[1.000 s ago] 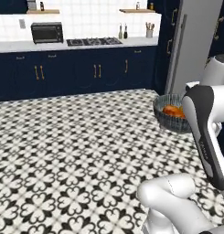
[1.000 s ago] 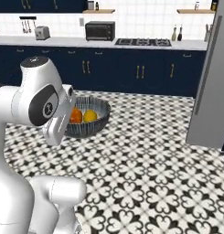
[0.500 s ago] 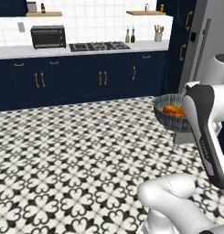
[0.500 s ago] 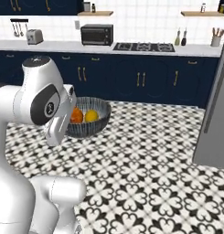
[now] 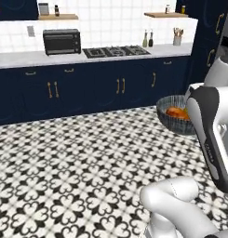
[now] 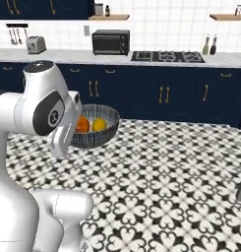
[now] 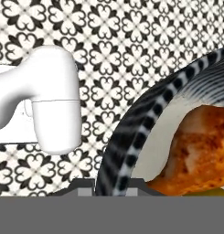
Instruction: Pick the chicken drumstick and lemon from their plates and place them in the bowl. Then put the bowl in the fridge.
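So the bowl [image 6: 95, 128] is up in the air over the patterned floor [image 6: 166, 167], sitting left of centre in the right base view and at the right edge in the left base view [image 5: 173, 114], right next to the arm. The gripper [image 7: 114, 185] is clamped shut on the bowl's rim at the bottom of the hand view. Inside, the chicken drumstick [image 7: 198, 151] takes up the lower right, and the lemon [image 6: 99, 124] sits just beside it. Navy cabinets [image 5: 87, 88] run across the back.
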